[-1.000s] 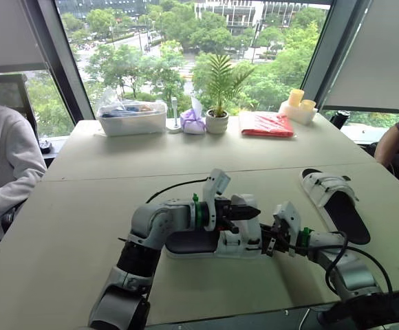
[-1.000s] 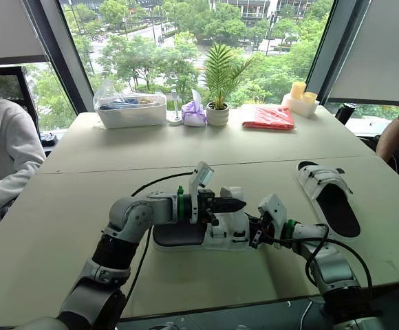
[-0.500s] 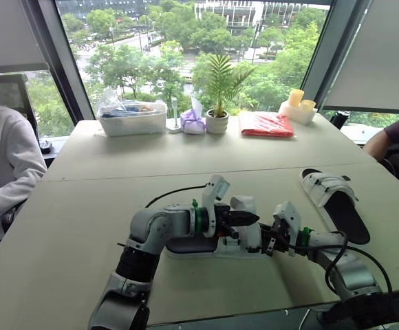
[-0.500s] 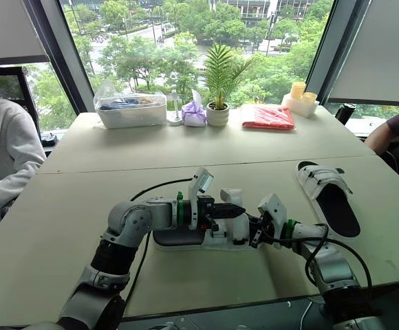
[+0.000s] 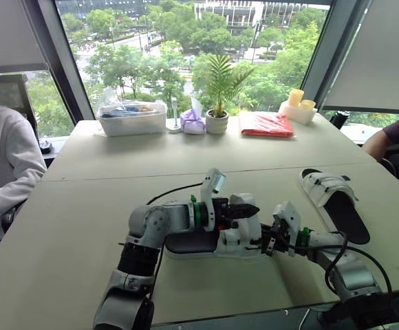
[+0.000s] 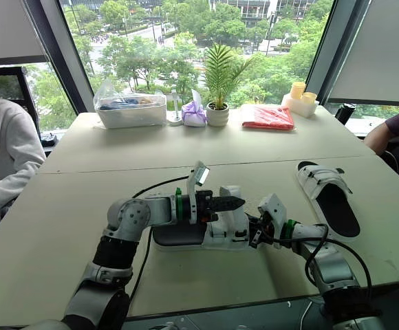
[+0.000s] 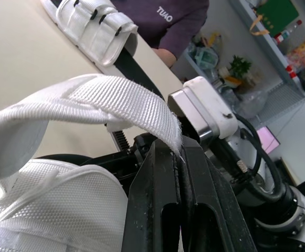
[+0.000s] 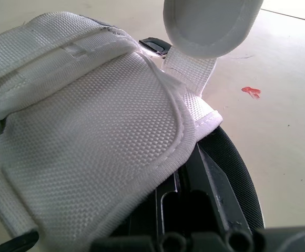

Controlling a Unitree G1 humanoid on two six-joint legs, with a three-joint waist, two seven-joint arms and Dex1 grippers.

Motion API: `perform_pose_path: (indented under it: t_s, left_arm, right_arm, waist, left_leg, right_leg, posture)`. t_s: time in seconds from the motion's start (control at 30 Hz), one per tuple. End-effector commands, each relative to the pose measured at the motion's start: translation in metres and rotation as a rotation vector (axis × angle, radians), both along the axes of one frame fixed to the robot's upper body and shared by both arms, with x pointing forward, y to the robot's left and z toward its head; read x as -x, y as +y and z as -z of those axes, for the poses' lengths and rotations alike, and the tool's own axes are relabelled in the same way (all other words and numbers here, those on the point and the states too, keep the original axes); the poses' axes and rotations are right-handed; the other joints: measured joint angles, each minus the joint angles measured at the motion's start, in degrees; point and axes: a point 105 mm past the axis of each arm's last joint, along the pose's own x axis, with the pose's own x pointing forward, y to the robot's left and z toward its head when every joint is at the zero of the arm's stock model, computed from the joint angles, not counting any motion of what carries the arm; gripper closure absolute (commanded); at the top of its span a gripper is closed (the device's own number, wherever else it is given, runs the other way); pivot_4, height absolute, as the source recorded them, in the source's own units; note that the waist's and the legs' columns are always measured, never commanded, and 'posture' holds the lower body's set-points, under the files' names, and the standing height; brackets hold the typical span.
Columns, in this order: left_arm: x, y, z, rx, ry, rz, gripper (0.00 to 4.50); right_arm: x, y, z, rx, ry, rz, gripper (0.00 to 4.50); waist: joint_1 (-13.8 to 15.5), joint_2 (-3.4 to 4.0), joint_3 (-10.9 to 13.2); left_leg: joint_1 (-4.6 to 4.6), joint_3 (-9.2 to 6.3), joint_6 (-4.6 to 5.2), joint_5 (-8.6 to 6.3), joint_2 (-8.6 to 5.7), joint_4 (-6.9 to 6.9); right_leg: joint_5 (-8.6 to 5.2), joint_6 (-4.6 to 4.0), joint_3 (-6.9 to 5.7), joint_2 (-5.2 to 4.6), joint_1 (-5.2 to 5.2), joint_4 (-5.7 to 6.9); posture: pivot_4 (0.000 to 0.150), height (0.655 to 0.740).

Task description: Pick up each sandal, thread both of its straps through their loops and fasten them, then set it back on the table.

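Note:
A black-soled sandal with white straps [image 5: 213,242] lies on the table in front of me. Over its toe end my left gripper [image 5: 250,208] is shut on the tip of a white strap [image 7: 94,105], which arches up from the sandal's upper. One left finger [image 7: 155,194] presses the strap end against the other. From the right, my right gripper [image 5: 269,242] is shut on the toe edge of that sandal, with the white woven upper [image 8: 89,121] lying over its fingers [image 8: 194,202]. The second sandal [image 5: 335,203] lies flat at the right with its straps closed.
Along the far edge stand a clear plastic bin [image 5: 132,117], a potted plant [image 5: 217,118], a red packet [image 5: 265,124] and yellow cups [image 5: 298,103]. A person in white [image 5: 3,172] sits at the left, another person's arm [image 5: 392,141] at the right.
My left gripper dipped toward the sandal's toe and has come back up slightly with the strap end in it. The right gripper has stayed put on the sandal.

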Motion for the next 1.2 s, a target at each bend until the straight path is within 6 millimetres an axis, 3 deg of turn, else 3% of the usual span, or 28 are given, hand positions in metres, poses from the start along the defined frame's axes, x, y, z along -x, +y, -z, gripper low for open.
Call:
perform_pose_path:
  t_s: [0.03,0.27,0.57,1.2]
  left_arm:
    - [0.002,-0.003,-0.001,0.007,-0.023,0.006,4.47]
    - [0.001,-0.003,0.005,-0.008,-0.034,-0.001,4.47]
    - [-0.005,-0.002,-0.006,0.04,-0.011,-0.011,4.47]
    - [0.007,-0.005,0.013,-0.028,-0.009,0.038,4.47]
  right_arm:
    - [0.01,0.001,0.029,0.033,0.108,0.004,4.5]
    - [0.01,0.001,0.029,0.031,0.106,0.01,4.5]
    - [0.01,0.001,0.029,0.031,0.106,0.011,4.5]
    - [0.011,0.001,0.03,0.031,0.106,0.014,4.5]
  waist:
    - [0.0,0.0,0.0]
    - [0.0,0.0,0.0]
    - [0.0,0.0,0.0]
    - [0.0,0.0,0.0]
  left_leg:
    - [0.0,0.0,0.0,0.0,0.0,0.0]
    - [0.0,0.0,0.0,0.0,0.0,0.0]
    - [0.0,0.0,0.01,0.0,0.0,0.0]
    - [0.0,0.0,0.0,0.0,0.0,0.0]
  right_leg:
    - [0.0,0.0,0.0,0.0,0.0,0.0]
    - [-0.03,-0.05,0.0,-0.01,0.0,0.0]
    - [-0.09,-0.16,0.0,-0.01,0.0,0.0]
    - [-0.09,-0.17,0.0,-0.01,0.01,0.0]
  posture:
    - [0.15,0.7388]
    - [0.15,0.7388]
    - [0.15,0.7388]
    - [0.15,0.7388]
